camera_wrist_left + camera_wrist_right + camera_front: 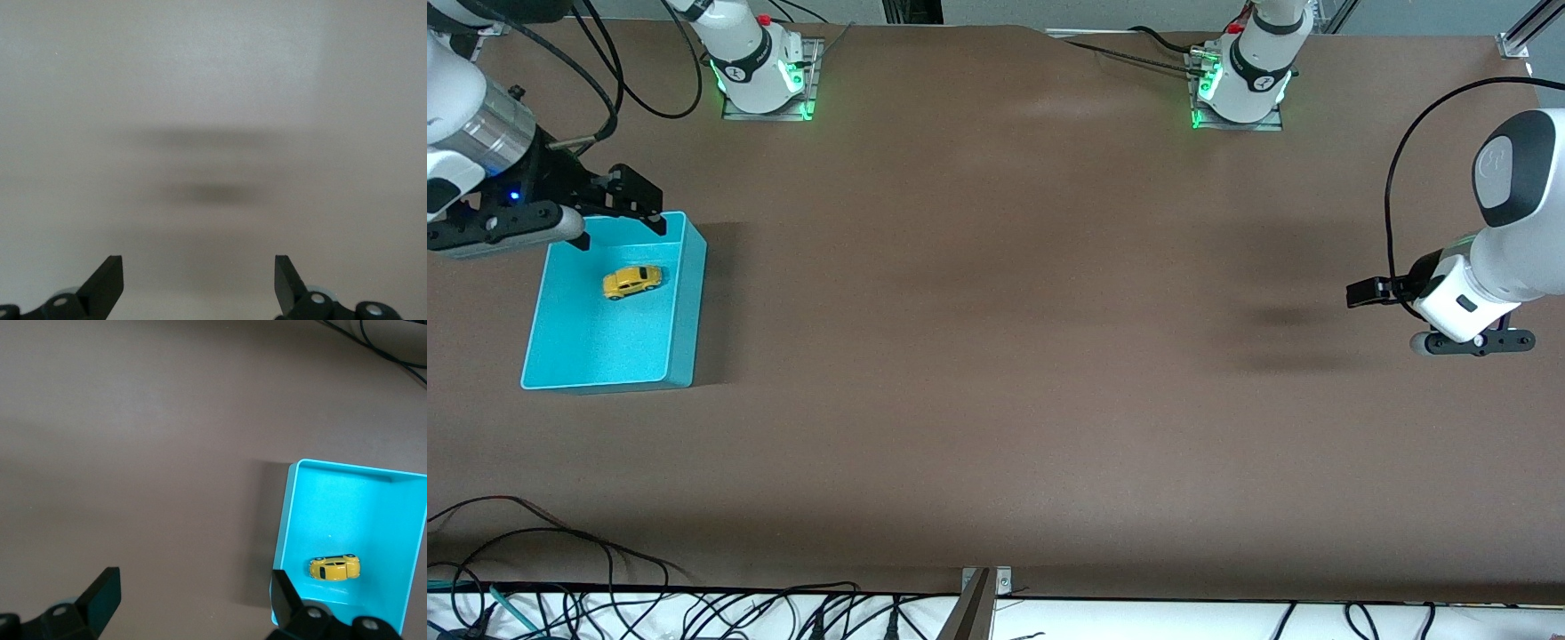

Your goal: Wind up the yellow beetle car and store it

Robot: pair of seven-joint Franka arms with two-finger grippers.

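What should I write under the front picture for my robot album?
Yellow beetle car lies in the turquoise bin; open right gripper hovers at its rim, open left gripper waits over bare table.

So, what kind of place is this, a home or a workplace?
Most likely a robotics lab, not a home. Four white robot arms are bolted to a bare brown table, loose cables lie along its edge, and the only objects are a turquoise bin holding a yellow toy car.
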